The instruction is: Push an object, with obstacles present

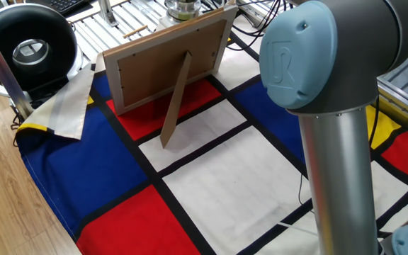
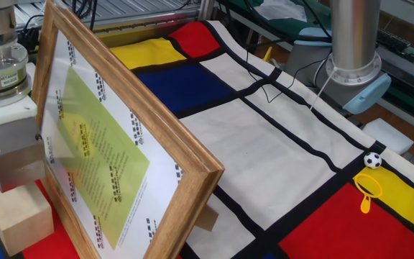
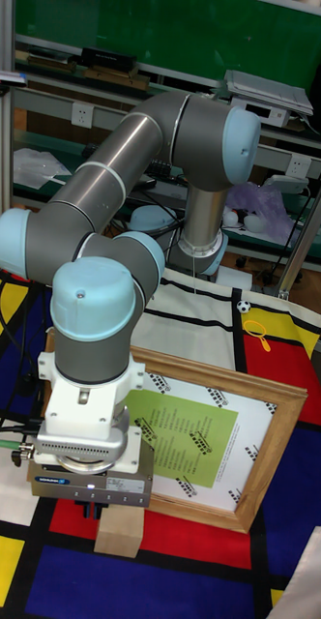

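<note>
The tool (image 3: 110, 504) sits beside the wooden block (image 2: 16, 218), low over the bench (image 1: 218, 177) with its checked cloth. Its jaws are visible below the tool body in the tall view, nearly closed, at the left side of the block, but whether they touch the block cannot be told. The block rests on a red square, just beside the front face of the standing picture frame (image 3: 211, 440), which leans back on its rear strut (image 1: 176, 99).

Risk: a push directed toward the frame would likely drive the block or tool body into its lower rail, tipping the frame backward
</note>
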